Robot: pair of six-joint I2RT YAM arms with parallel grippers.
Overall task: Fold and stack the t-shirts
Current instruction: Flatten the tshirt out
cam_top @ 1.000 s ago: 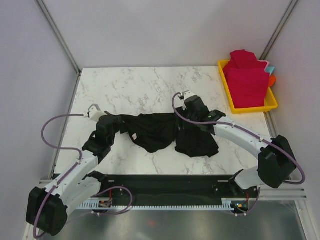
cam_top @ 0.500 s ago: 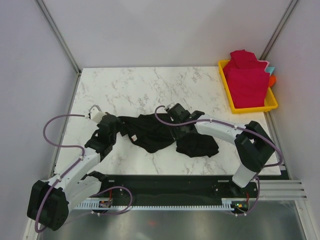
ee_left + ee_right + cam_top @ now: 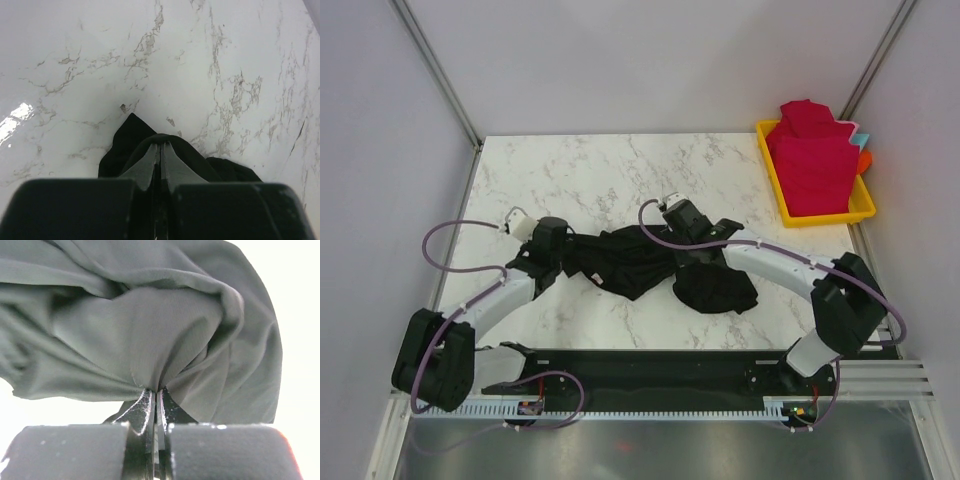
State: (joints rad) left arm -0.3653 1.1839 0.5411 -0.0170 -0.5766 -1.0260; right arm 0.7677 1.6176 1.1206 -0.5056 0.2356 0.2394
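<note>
A black t-shirt lies crumpled across the middle of the marble table. My left gripper is shut on its left end; in the left wrist view the cloth wraps over the closed fingertips. My right gripper is shut on a bunched fold near the shirt's middle, and the right wrist view shows dark cloth pinched between the jaws. Folded crimson-red t-shirts are piled at the back right.
The red pile sits in a yellow tray at the table's back right corner, with bits of teal and orange behind it. Grey walls enclose the table. Bare marble lies behind the black shirt.
The right gripper moved down over the shirt, then closed on a fold of it. The left arm moved down with its end of the shirt.
</note>
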